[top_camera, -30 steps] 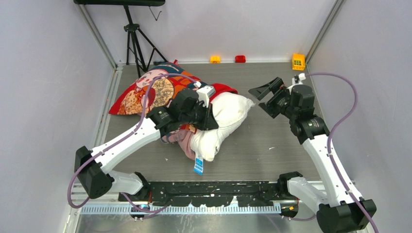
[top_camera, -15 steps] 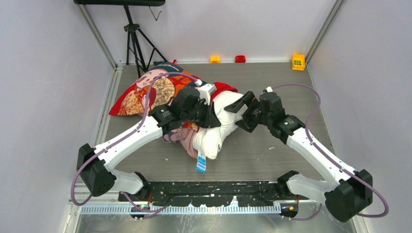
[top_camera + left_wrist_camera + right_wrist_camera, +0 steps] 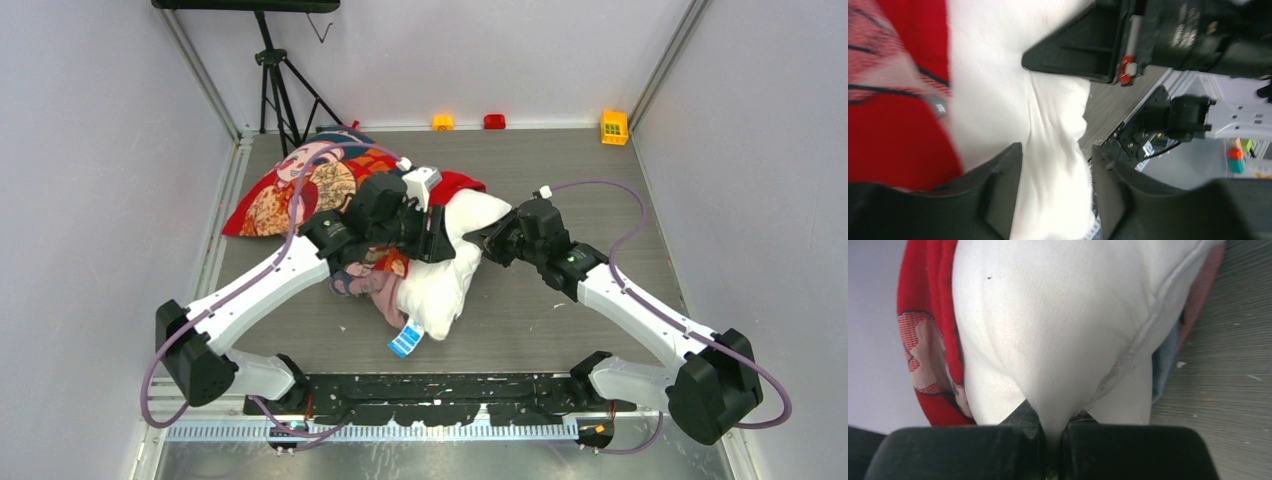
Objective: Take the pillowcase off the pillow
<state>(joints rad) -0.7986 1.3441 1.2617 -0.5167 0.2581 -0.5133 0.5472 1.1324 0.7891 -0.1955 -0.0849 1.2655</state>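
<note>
The white pillow (image 3: pixel 450 272) lies mid-table, its left end still inside the red printed pillowcase (image 3: pixel 300 190), whose pinkish inside bunches at the opening. A blue tag (image 3: pixel 404 340) hangs at the pillow's near end. My left gripper (image 3: pixel 437 232) is open, its fingers straddling a ridge of pillow (image 3: pixel 1048 115) beside the red pillowcase (image 3: pixel 893 130); midway between the tips is (image 3: pixel 1057 150). My right gripper (image 3: pixel 490 240) pinches the pillow's right corner. In the right wrist view the right gripper (image 3: pixel 1050 427) is shut on a fold of pillow (image 3: pixel 1048 315), with the pillowcase (image 3: pixel 938 300) at the left.
A black tripod (image 3: pixel 275 80) stands at the back left corner. Small orange (image 3: pixel 442 122), red (image 3: pixel 494 121) and yellow (image 3: pixel 614 126) blocks line the back wall. Grey walls close both sides. A black rail (image 3: pixel 430 385) runs along the near edge.
</note>
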